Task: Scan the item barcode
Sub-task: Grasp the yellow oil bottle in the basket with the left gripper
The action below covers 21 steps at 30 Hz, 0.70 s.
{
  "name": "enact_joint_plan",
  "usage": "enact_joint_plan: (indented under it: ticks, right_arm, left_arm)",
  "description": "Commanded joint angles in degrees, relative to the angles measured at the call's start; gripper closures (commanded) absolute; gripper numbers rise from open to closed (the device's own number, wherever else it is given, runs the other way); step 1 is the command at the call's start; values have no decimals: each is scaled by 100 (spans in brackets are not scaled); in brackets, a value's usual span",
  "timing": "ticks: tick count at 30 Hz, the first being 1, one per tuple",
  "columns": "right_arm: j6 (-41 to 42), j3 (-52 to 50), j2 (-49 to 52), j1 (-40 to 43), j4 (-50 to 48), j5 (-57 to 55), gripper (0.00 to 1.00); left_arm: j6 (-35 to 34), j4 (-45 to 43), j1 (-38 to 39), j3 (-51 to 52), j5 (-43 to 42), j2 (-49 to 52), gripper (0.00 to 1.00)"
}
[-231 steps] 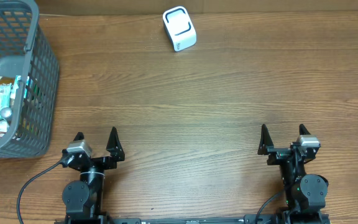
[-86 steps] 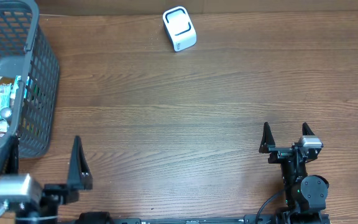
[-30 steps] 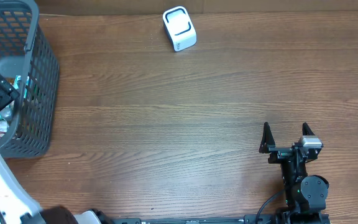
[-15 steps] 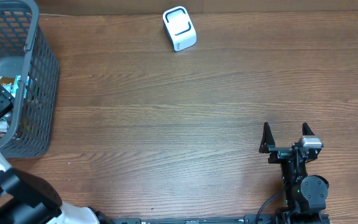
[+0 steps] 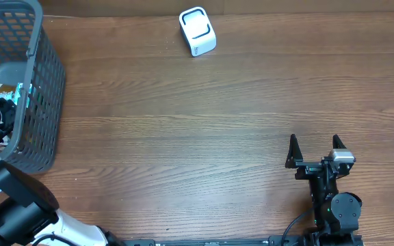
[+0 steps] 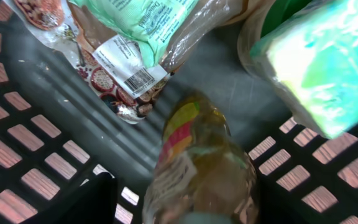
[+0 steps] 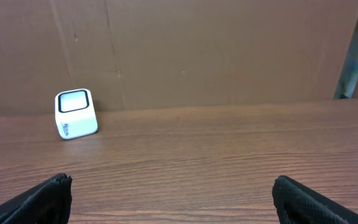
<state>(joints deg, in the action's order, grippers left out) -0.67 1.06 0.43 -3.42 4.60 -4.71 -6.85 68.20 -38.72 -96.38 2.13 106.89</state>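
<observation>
left gripper [image 6: 188,202], jaws wide, is straddling the yellow wrapped item [image 6: 201,155] in the basket [image 5: 46,75]; glossy film is risking a slip (right gripper [image 7: 176,199] is standing wide over the desk [image 5: 217,137]).

Overhead top-down, right wrist shares scanner [image 5: 197,31]
</observation>
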Motion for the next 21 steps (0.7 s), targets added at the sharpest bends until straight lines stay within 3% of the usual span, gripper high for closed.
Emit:
enact_joint_plan:
  ticks: [1,8,12,17,21]
  right_arm:
    - [-26,-57,-26,-20,-22,-35,0]
    - [-26,-57,-26,-20,-22,-37,0]
    - [-26,-57,-26,-20,-22,-35,0]
    - [-26,-57,-26,-20,-22,-35,0]
    - [-26,-57,-26,-20,-22,-35,0]
  left_arm:
    - [114,9,4,-122,-46,179,32]
    - [109,-79,7,-122,-50,251,39]
    - [103,-94,7,-122,-70,251,54]
    - [9,-136,7,-122,-68,251,59]
    - [-155,-236,7,-122,-68,251,69]
